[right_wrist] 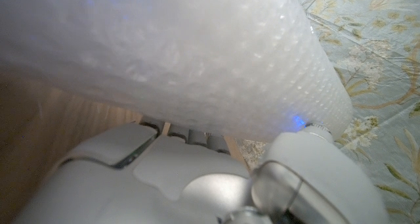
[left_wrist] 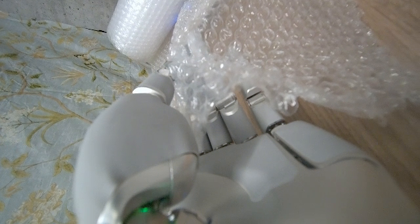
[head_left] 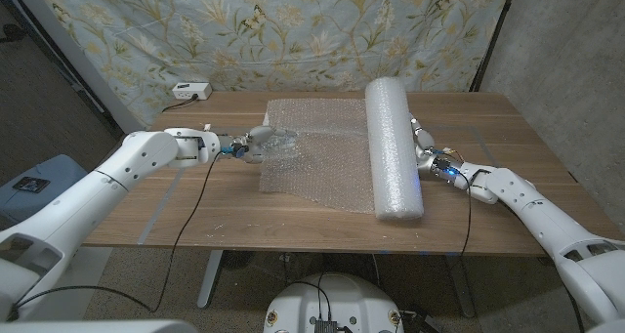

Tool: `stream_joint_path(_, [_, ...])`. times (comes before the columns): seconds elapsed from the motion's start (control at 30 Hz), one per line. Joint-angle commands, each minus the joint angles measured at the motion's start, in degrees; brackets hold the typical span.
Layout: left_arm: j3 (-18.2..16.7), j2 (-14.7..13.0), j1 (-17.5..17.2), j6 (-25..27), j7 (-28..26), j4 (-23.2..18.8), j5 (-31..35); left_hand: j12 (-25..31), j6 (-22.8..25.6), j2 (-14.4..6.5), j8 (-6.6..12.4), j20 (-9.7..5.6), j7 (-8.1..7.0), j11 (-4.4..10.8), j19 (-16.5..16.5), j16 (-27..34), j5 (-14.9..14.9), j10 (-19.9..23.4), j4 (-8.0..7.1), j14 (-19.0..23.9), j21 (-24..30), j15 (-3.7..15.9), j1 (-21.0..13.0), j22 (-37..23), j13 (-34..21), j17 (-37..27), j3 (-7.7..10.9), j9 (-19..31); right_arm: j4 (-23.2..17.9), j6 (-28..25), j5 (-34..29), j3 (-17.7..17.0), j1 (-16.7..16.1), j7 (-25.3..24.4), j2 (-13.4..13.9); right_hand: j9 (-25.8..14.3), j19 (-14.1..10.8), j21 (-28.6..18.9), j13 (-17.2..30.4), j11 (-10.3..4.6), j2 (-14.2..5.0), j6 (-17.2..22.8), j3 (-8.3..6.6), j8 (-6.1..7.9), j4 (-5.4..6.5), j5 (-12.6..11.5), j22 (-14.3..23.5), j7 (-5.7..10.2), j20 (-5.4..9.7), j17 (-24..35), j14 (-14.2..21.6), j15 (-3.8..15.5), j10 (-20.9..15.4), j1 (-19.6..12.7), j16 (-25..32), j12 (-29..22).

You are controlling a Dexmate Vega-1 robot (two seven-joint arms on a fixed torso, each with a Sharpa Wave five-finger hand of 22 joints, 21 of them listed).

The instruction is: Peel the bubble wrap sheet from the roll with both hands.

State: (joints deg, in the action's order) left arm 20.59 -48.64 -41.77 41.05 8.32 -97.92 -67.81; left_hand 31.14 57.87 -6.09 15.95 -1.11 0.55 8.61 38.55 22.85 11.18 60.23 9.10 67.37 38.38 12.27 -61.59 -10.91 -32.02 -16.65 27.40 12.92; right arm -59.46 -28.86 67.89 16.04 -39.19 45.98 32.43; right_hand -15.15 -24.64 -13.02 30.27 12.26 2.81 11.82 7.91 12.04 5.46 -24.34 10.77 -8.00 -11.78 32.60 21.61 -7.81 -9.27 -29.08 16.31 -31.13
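A thick white bubble wrap roll [head_left: 394, 147] lies front to back on the right half of the wooden table [head_left: 195, 211]. Its unrolled sheet [head_left: 312, 152] spreads leftwards across the middle. My left hand [head_left: 256, 144] grips the sheet's left edge, which bunches up around the fingers [left_wrist: 230, 112]; the sheet [left_wrist: 289, 46] and the roll [left_wrist: 141, 20] show in the left wrist view. My right hand [head_left: 426, 149] presses against the roll's right side, its fingers [right_wrist: 190, 135] tucked under the roll [right_wrist: 184, 53].
A white power strip [head_left: 190, 89] sits at the table's back left corner. A cable [head_left: 200, 191] hangs from my left arm across the table's left part. A floral curtain [head_left: 293, 30] hangs behind. A blue bin [head_left: 34, 187] stands on the floor at left.
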Motion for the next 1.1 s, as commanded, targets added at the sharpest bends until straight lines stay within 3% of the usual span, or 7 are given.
stream_joint_path(0.03, [-1.2,-0.3,-1.6,0.4,-2.1,-0.6,-2.1,-0.1,1.3,-0.2,-0.08,0.06,1.32,1.01,0.0,-0.1,-0.2,1.7,0.12,0.3,0.4,0.14,-0.6,-0.2,-0.1,-0.2,-0.25,0.3,-0.3,-4.3,-0.1,0.7,0.9,0.1,2.2,0.0,-0.7,-0.5,-0.1,0.24,-0.13,-0.3,0.53,-0.18,0.42,-0.4,0.2,-3.12,-0.26,0.0,0.5,-0.38,-0.3,0.9,0.2,0.2])
stream_joint_path(0.8, [-3.3,-1.7,-4.9,-0.6,-4.4,-1.8,-4.6,-0.4,1.3,-0.2,-0.26,0.02,1.25,0.92,-0.2,-0.4,-0.2,1.7,0.13,0.3,0.8,0.14,-0.6,-0.2,-0.3,-0.4,-0.22,0.4,1.2,-8.5,-0.9,1.9,2.6,-0.4,3.5,0.4,-1.6,-0.6,-0.1,0.25,-0.67,-0.4,1.77,-0.09,1.43,-1.1,0.2,-3.53,-0.33,0.0,1.2,-0.34,-1.0,2.3,0.4,0.6])
stream_joint_path(0.97, [-4.1,-1.9,-6.0,-1.7,-5.7,-2.4,-4.8,-0.5,1.3,-0.3,-0.30,0.03,1.28,0.81,-0.3,-0.4,-0.2,1.6,0.13,0.4,0.9,0.17,-0.6,-0.2,-0.4,-0.4,-0.19,0.4,3.8,-8.3,-2.0,2.8,4.4,0.4,2.8,0.5,-1.7,-0.6,-0.1,0.25,-0.75,-0.4,1.93,-0.06,1.52,-1.2,0.2,-3.56,-0.32,0.0,1.2,-0.21,-1.0,2.4,0.4,0.6])
stream_joint_path(1.1, [-4.4,-1.8,-6.3,-2.2,-6.2,-2.6,-5.0,-0.5,1.3,-0.2,-0.32,-0.01,1.23,0.83,-0.3,-0.5,-0.2,1.7,0.10,0.3,1.0,0.12,-0.6,-0.1,-0.4,-0.4,-0.21,0.4,8.1,-8.1,-3.9,4.3,7.5,2.1,1.5,0.5,-1.7,-0.6,-0.1,0.25,-0.84,-0.3,2.10,-0.03,1.61,-1.3,0.2,-3.61,-0.33,0.0,1.3,-0.20,-1.1,2.6,0.5,0.7])
